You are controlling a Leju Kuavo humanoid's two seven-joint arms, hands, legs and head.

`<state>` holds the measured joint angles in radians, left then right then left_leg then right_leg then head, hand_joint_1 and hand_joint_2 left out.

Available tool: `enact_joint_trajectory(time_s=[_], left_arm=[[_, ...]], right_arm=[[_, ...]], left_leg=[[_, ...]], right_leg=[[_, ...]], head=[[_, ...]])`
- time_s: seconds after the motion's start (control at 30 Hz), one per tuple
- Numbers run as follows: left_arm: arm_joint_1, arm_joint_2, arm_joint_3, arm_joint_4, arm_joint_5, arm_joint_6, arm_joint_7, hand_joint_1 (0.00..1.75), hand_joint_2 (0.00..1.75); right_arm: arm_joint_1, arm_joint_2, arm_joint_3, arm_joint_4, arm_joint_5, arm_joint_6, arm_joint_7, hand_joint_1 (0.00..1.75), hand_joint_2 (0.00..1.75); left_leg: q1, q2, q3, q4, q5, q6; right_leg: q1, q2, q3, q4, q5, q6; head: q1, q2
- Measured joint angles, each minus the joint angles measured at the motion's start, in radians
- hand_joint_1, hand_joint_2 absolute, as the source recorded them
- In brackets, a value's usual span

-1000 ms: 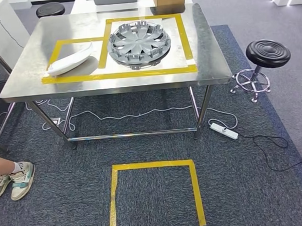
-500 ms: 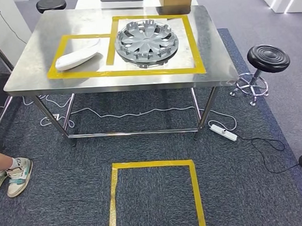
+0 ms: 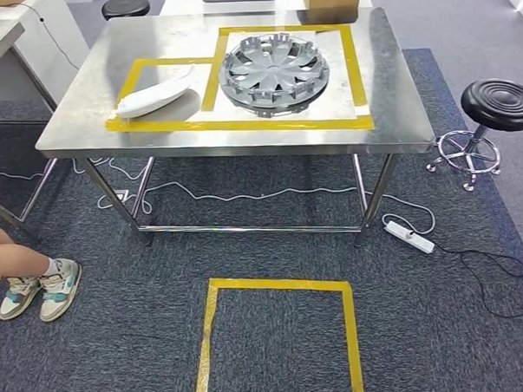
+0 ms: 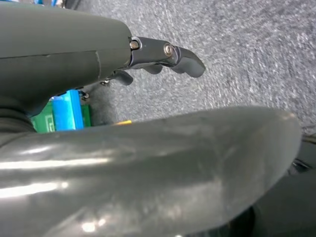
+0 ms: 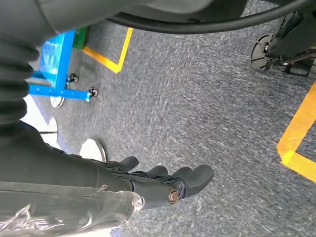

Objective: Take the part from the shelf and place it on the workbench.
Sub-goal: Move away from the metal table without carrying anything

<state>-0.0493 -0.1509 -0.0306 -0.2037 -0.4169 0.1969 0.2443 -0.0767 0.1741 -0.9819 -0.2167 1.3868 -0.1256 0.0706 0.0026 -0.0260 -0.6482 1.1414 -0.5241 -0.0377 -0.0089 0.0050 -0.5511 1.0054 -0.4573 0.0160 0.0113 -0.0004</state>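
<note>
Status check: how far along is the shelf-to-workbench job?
Done, by the look of it: a white curved plastic part and a grey spoked wheel cover lie in the yellow-taped zones of the steel workbench. In hand: nothing; the left hand and right hand hang open over carpet. Left: only a further shelf trip, if more parts are due.

A workshop or robotics test lab: a stainless-steel workbench [image 3: 79, 126] marked with yellow tape outlines stands on grey carpet [image 3: 121, 341], with a yellow taped floor square [image 3: 213, 337], round black stools [image 3: 501, 104], and a white power strip [image 3: 410, 236] with trailing cables.
</note>
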Motion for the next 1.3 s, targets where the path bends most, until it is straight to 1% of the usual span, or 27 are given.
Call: enact_joint_trajectory(time_s=[0.07, 0.1, 0.13, 0.17, 0.23, 0.3, 0.37, 0.43, 0.47, 0.53, 0.57, 0.6, 0.63, 0.67, 0.7, 0.77, 0.8, 0.83, 0.87, 0.9, 0.97, 1.03, 1.1, 1.13, 1.2, 1.23, 1.3], left_arm=[[-0.001, 0.000, -0.012, 0.000, -0.013, 0.002, 0.020, 0.00, 0.00], [-0.001, 0.000, -0.016, 0.001, -0.017, 0.002, 0.031, 0.00, 0.00], [0.000, 0.000, -0.020, 0.002, -0.019, 0.003, 0.041, 0.00, 0.00], [0.000, 0.000, -0.023, 0.002, -0.022, 0.003, 0.049, 0.00, 0.00], [-0.003, 0.001, -0.032, 0.003, -0.026, 0.005, 0.059, 0.00, 0.00], [-0.008, -0.001, -0.037, 0.003, -0.029, 0.007, 0.064, 0.00, 0.00], [-0.008, -0.002, -0.040, 0.003, -0.030, 0.008, 0.067, 0.00, 0.00], [-0.004, -0.001, -0.042, 0.004, -0.030, 0.009, 0.070, 0.00, 0.00], [-0.004, -0.001, -0.043, 0.004, -0.030, 0.011, 0.073, 0.00, 0.00], [-0.005, -0.001, -0.043, 0.005, -0.032, 0.013, 0.079, 0.00, 0.00], [-0.005, -0.001, -0.043, 0.005, -0.034, 0.014, 0.082, 0.00, 0.00], [-0.005, -0.001, -0.044, 0.005, -0.035, 0.014, 0.087, 0.00, 0.00], [-0.005, 0.000, -0.044, 0.005, -0.037, 0.014, 0.091, 0.00, 0.00], [-0.004, 0.000, -0.044, 0.005, -0.038, 0.014, 0.095, 0.00, 0.00], [-0.003, 0.000, -0.044, 0.005, -0.040, 0.016, 0.099, 0.00, 0.00], [-0.005, 0.000, -0.044, 0.005, -0.038, 0.025, 0.108, 0.00, 0.00], [-0.007, 0.000, -0.043, 0.005, -0.037, 0.031, 0.114, 0.00, 0.00], [-0.007, 0.000, -0.043, 0.006, -0.036, 0.034, 0.120, 0.00, 0.00], [-0.006, 0.000, -0.043, 0.006, -0.035, 0.035, 0.126, 0.00, 0.00], [-0.004, 0.000, -0.043, 0.007, -0.037, 0.032, 0.131, 0.00, 0.00], [-0.004, 0.000, -0.044, 0.008, -0.046, 0.022, 0.143, 0.00, 0.00], [-0.008, 0.000, -0.047, 0.008, -0.055, 0.016, 0.152, 0.00, 0.00], [-0.009, 0.000, -0.053, 0.008, -0.058, 0.015, 0.158, 0.00, 0.00], [-0.008, 0.000, -0.055, 0.008, -0.058, 0.015, 0.161, 0.00, 0.00], [-0.007, 0.001, -0.058, 0.008, -0.059, 0.012, 0.168, 0.00, 0.00], [-0.008, 0.001, -0.059, 0.008, -0.061, 0.010, 0.171, 0.00, 0.00], [-0.012, 0.000, -0.061, 0.008, -0.064, 0.008, 0.175, 0.00, 0.00]], right_arm=[[0.001, -0.001, 0.000, 0.000, 0.002, -0.002, 0.008, 0.00, 1.75], [-0.001, -0.002, 0.000, 0.000, 0.003, -0.004, 0.012, 0.00, 1.75], [-0.003, -0.002, 0.000, 0.000, 0.004, -0.006, 0.016, 0.00, 1.75], [-0.006, -0.002, 0.000, 0.000, 0.004, -0.007, 0.020, 0.00, 1.75], [-0.010, -0.002, 0.000, 0.000, 0.005, -0.007, 0.024, 0.00, 1.75], [-0.012, -0.002, 0.000, 0.000, 0.004, -0.007, 0.026, 0.00, 1.75], [-0.016, -0.003, 0.000, 0.000, 0.004, -0.007, 0.027, 0.00, 1.75], [-0.021, -0.003, 0.000, 0.000, 0.004, -0.007, 0.029, 0.00, 1.75], [-0.021, -0.003, 0.000, 0.000, 0.005, -0.007, 0.031, 0.00, 1.75], [-0.017, -0.003, 0.000, 0.000, 0.006, -0.010, 0.042, 0.00, 1.75], [-0.013, -0.004, 0.000, 0.000, 0.006, -0.012, 0.048, 0.00, 1.75], [-0.010, -0.004, 0.000, 0.000, 0.007, -0.015, 0.055, 0.00, 1.75], [-0.007, -0.005, -0.001, 0.000, 0.008, -0.017, 0.060, 0.00, 1.75], [-0.006, -0.005, -0.001, 0.000, 0.008, -0.019, 0.064, 0.00, 1.75], [-0.005, -0.006, -0.001, 0.000, 0.008, -0.021, 0.066, 0.00, 1.75], [-0.006, -0.006, -0.001, 0.000, 0.008, -0.022, 0.071, 0.00, 1.75], [-0.006, -0.006, -0.001, 0.000, 0.008, -0.022, 0.075, 0.00, 1.75], [-0.007, -0.006, -0.001, 0.000, 0.008, -0.022, 0.079, 0.00, 1.75], [-0.007, -0.006, -0.001, 0.000, 0.009, -0.022, 0.085, 0.00, 1.75], [-0.008, -0.006, -0.001, 0.000, 0.010, -0.022, 0.091, 0.00, 1.75], [-0.008, -0.006, -0.001, 0.000, 0.013, -0.022, 0.101, 0.00, 1.75], [-0.007, -0.006, -0.002, 0.000, 0.015, -0.021, 0.108, 0.00, 1.75], [-0.005, -0.006, -0.002, 0.000, 0.015, -0.018, 0.113, 0.00, 1.75], [-0.006, -0.006, -0.002, 0.000, 0.014, -0.014, 0.114, 0.00, 1.75], [-0.008, -0.006, -0.002, 0.000, 0.013, -0.007, 0.114, 0.00, 1.75], [-0.009, -0.006, -0.002, 0.000, 0.013, -0.004, 0.114, 0.00, 1.75], [-0.009, -0.006, -0.002, 0.000, 0.013, -0.003, 0.114, 0.00, 1.75]], left_leg=[[0.001, 0.011, -0.061, 0.123, -0.046, -0.004], [0.001, 0.013, -0.071, 0.143, -0.042, -0.005], [0.001, 0.017, -0.061, 0.123, -0.020, -0.004], [0.001, 0.024, -0.032, 0.069, 0.015, -0.003], [-0.001, 0.067, 0.041, -0.068, 0.071, 0.001], [-0.004, 0.092, 0.076, -0.140, 0.086, 0.012], [-0.003, 0.072, 0.076, -0.147, 0.084, 0.024], [-0.001, 0.051, 0.076, -0.149, 0.085, 0.034], [0.000, 0.042, 0.076, -0.149, 0.087, 0.039], [0.000, 0.020, 0.075, -0.149, 0.089, 0.046], [-0.001, 0.007, 0.074, -0.149, 0.090, 0.048], [-0.001, -0.008, 0.074, -0.149, 0.090, 0.048], [-0.001, -0.024, 0.075, -0.149, 0.090, 0.048], [-0.001, -0.039, 0.076, -0.148, 0.090, 0.048], [0.000, -0.054, 0.077, -0.148, 0.090, 0.046], [-0.002, -0.079, 0.074, -0.145, 0.091, 0.039], [-0.002, -0.090, 0.070, -0.144, 0.092, 0.033], [-0.001, -0.101, 0.066, -0.144, 0.095, 0.026], [0.002, -0.112, 0.063, -0.147, 0.098, 0.020], [0.003, -0.110, 0.060, -0.145, 0.097, 0.015], [0.001, -0.065, 0.038, -0.102, 0.067, 0.007], [-0.002, -0.006, -0.019, 0.016, 0.002, 0.002], [-0.002, 0.012, -0.071, 0.122, -0.037, -0.001], [-0.002, 0.015, -0.074, 0.131, -0.030, -0.001], [-0.002, 0.031, -0.025, 0.044, 0.027, 0.001], [-0.003, 0.057, 0.014, -0.022, 0.055, 0.001], [-0.006, 0.094, 0.064, -0.118, 0.080, 0.011]], right_leg=[[0.001, -0.025, -0.001, 0.000, -0.001, -0.002], [0.001, -0.037, -0.001, 0.000, -0.002, -0.002], [0.001, -0.047, 0.000, 0.000, -0.003, -0.002], [0.001, -0.057, 0.002, 0.000, -0.004, 0.000], [0.005, -0.075, 0.006, 0.003, -0.009, 0.008], [0.012, -0.093, 0.008, 0.003, -0.015, 0.019], [0.015, -0.112, 0.014, 0.001, -0.020, 0.028], [0.011, -0.090, 0.011, 0.025, -0.043, 0.038], [0.009, -0.064, -0.008, 0.066, -0.069, 0.042], [0.008, -0.019, -0.070, 0.200, -0.133, 0.046], [0.008, -0.011, -0.100, 0.261, -0.154, 0.045], [0.008, -0.007, -0.118, 0.291, -0.155, 0.044], [0.008, -0.004, -0.119, 0.284, -0.138, 0.043], [0.006, 0.003, -0.102, 0.239, -0.104, 0.041], [0.003, 0.021, -0.073, 0.171, -0.064, 0.040], [-0.006, 0.071, -0.021, 0.051, -0.019, 0.039], [-0.008, 0.087, -0.008, 0.024, -0.014, 0.038], [-0.008, 0.089, -0.005, 0.016, -0.017, 0.034], [-0.006, 0.077, -0.004, 0.017, -0.016, 0.028], [-0.005, 0.065, -0.003, 0.015, -0.014, 0.021], [-0.005, 0.037, -0.001, 0.011, -0.010, 0.008], [-0.001, 0.007, -0.001, 0.010, -0.010, 0.001], [0.001, -0.027, -0.002, 0.010, -0.012, -0.002], [0.002, -0.043, -0.002, 0.010, -0.012, -0.002], [0.001, -0.069, 0.000, 0.010, -0.014, 0.001], [0.003, -0.080, 0.002, 0.010, -0.017, 0.005], [0.010, -0.100, 0.005, 0.013, -0.023, 0.015]], head=[[-0.001, 0.000], [-0.001, 0.000], [-0.001, 0.000], [-0.001, 0.000], [-0.003, 0.000], [-0.004, 0.000], [-0.002, 0.000], [0.001, 0.000], [0.003, 0.000], [0.007, 0.000], [0.008, 0.000], [0.009, 0.000], [0.009, 0.000], [0.009, 0.000], [0.009, 0.000], [0.009, 0.000], [0.009, 0.000], [0.009, 0.000], [0.008, 0.000], [0.009, 0.000], [0.003, 0.000], [-0.003, 0.000], [-0.003, 0.000], [-0.003, 0.000], [-0.003, 0.000], [-0.004, 0.000], [-0.004, 0.000]])
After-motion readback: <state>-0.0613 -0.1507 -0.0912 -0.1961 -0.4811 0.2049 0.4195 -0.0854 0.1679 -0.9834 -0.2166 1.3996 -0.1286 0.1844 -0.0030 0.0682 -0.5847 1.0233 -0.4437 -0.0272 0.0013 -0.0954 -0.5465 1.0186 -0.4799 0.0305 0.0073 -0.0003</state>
